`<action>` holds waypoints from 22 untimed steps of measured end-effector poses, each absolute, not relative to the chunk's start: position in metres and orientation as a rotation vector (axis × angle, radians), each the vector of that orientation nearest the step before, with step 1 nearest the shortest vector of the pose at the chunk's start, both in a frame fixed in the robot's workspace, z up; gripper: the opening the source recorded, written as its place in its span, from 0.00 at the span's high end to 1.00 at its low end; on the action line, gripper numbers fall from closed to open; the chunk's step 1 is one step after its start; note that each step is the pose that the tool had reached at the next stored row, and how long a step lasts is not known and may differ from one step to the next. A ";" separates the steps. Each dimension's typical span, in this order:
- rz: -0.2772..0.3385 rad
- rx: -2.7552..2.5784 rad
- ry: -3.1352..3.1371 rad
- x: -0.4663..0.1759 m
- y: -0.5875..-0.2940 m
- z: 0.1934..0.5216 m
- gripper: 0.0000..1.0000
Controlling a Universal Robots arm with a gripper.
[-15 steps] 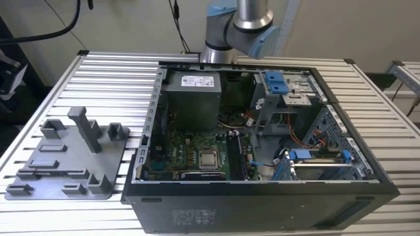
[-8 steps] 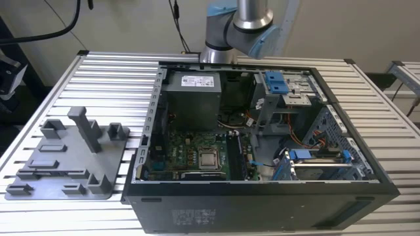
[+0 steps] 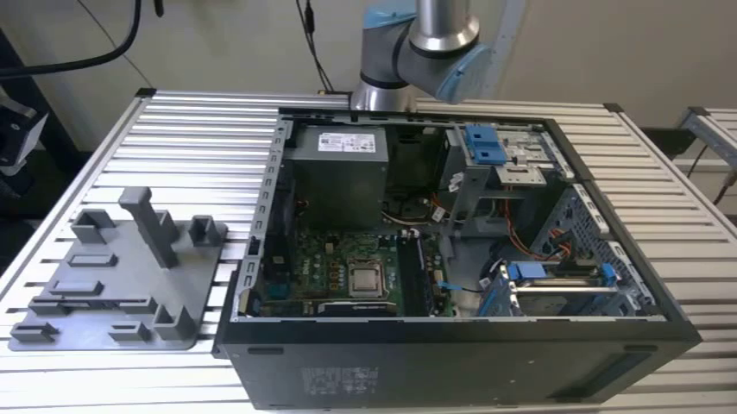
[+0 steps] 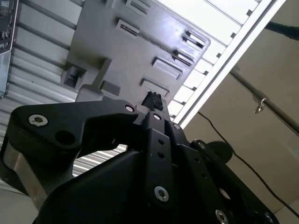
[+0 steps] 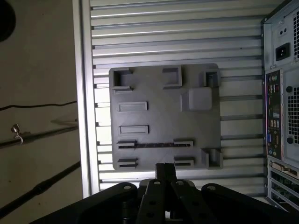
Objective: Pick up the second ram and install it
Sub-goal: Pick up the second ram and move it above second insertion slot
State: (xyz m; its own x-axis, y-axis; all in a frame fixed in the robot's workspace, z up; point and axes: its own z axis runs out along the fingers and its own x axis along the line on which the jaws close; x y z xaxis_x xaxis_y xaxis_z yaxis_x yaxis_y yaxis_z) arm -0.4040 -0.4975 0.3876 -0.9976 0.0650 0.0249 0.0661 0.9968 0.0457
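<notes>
The second ram point(image 5: 159, 145), a thin dark memory board, stands on edge in a slot of the flat grey plastic fixture plate point(image 5: 163, 112), which lies on the ribbed aluminium table point(image 5: 177, 32) beside the open black computer case point(image 3: 461, 362). It looks light, stiff and fragile, best pinched across its flat faces near mid-length. The black gripper point(image 5: 166, 169) hangs clear of the plate, its fingers together on nothing.

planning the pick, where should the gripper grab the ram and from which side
Probably pinch the ram across its flat faces at mid-length, coming straight down from above: it stands on edge in the fixture, ends in slotted blocks, middle span bare.
</notes>
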 end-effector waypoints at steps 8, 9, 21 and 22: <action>-0.071 -0.004 -3.116 -0.404 -0.498 0.388 0.89; -0.071 0.013 -3.116 -0.404 -0.498 0.388 0.89; -0.065 0.213 -3.106 -0.404 -0.498 0.388 0.89; -0.065 0.228 -3.104 -0.404 -0.498 0.388 0.89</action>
